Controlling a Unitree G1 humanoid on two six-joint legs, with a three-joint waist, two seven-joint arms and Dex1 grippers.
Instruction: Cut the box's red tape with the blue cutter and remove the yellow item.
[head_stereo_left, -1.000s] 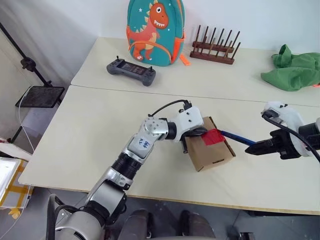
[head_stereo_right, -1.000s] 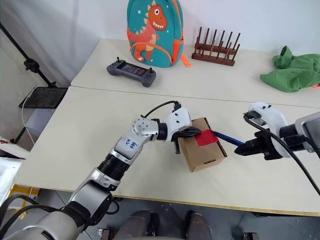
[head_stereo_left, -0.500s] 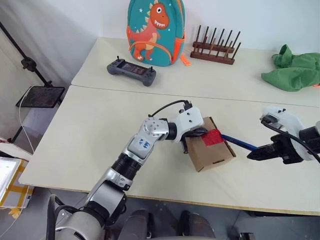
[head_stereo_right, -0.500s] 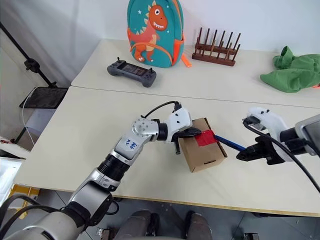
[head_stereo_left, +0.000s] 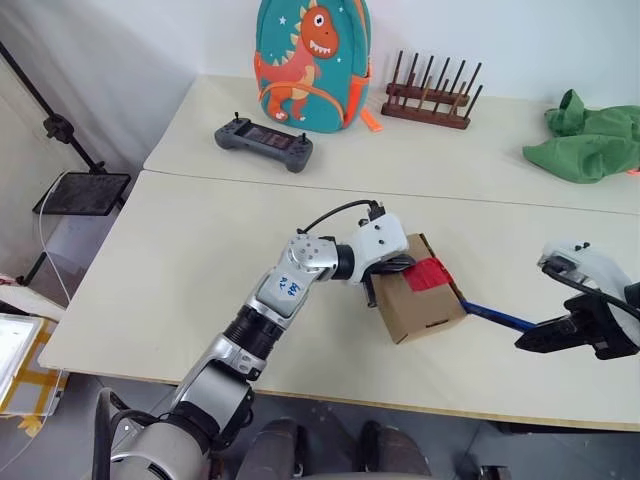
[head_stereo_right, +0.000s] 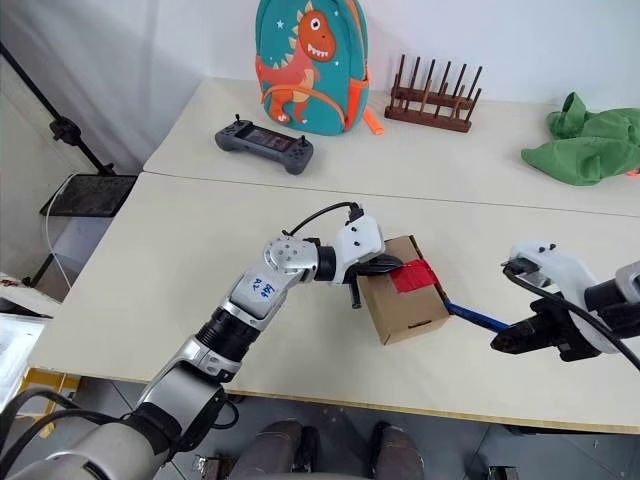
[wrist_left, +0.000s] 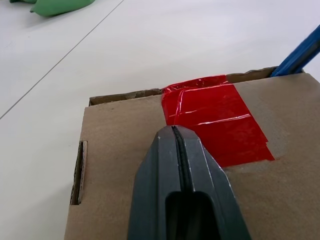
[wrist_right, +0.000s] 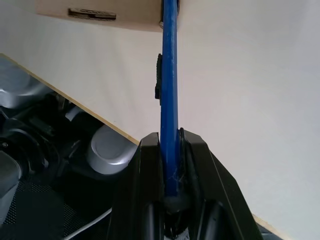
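From the head camera's left eye, the right claw (head_stereo_left: 548, 338) has drawn back toward the near edge of the surface (head_stereo_left: 180, 260), dragging the blue cutter (head_stereo_left: 497, 319) with it; a second ago the cutter's tip sat up by the red tape (head_stereo_left: 427, 274), and now it shows at the box's (head_stereo_left: 420, 300) lower right corner, just beside the cardboard. The left claw (head_stereo_left: 392, 266) has not budged and lies pressed on the box top with its two fingers shut together, holding nothing. In the right eye the tape patch looks crumpled but in place, and the flaps look closed, so I'd judge the pass has finished without opening the box. The left wrist camera looks down its closed fingers (wrist_left: 180, 165) at the tape, creased and glossy; whether it is cut through I cannot tell. The right wrist camera shows that claw clamped on the cutter's handle, the blade end reaching to the box edge. The yellow item is presumably inside, so another stroke or a flap lift likely comes next.
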